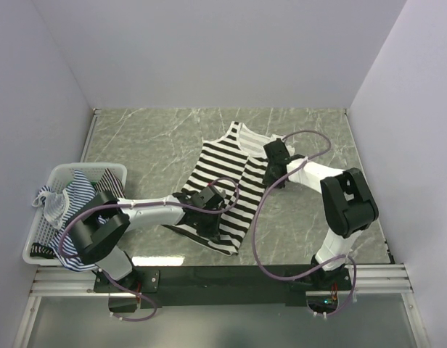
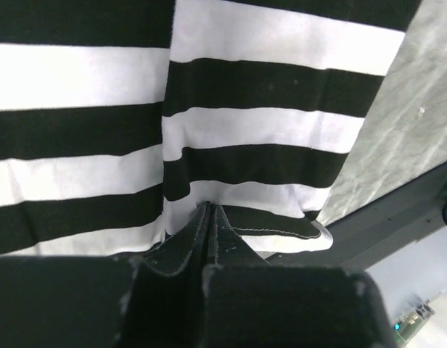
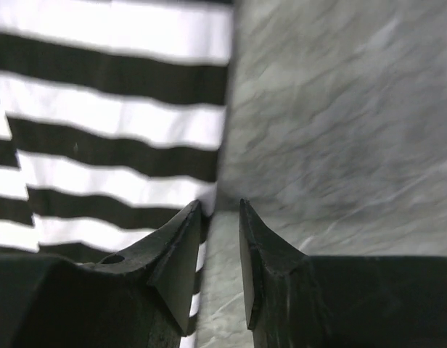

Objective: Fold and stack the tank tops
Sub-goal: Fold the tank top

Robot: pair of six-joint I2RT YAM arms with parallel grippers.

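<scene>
One black-and-white tank top (image 1: 218, 156) lies spread on the grey marbled worktop (image 1: 151, 138), near its middle. One white mesh basket (image 1: 85, 168) stands at the worktop's left edge. It holds a heap of thin-striped tops (image 1: 82, 190), too tangled to count. Two arms reach in, one from each side.

The left fingers (image 1: 218, 238) rest on the lower part of the black-and-white tank top, close to its bottom hem. In the left wrist view the left fingers (image 2: 209, 221) are pressed together with no gap, and their tips are pinched on the cloth (image 2: 267, 130) just above the stitched hem. A straight fold edge runs up the cloth from beside the tips, and bare worktop (image 2: 419, 109) shows to the right.

The right fingers (image 1: 276, 154) sit at the garment's upper right edge, near the shoulder straps. In the right wrist view the right fingers (image 3: 183, 246) stand a little apart, with a narrow slit of worktop (image 3: 339, 130) between them. The cloth's straight side edge (image 3: 107, 123) runs down to the left-hand finger. Nothing is gripped there.

The tank top has bold horizontal bands of black and white. It lies mostly flat, slanted across the worktop, with its neck end farther from the arm bases and one layer overlapping along the right side.
</scene>
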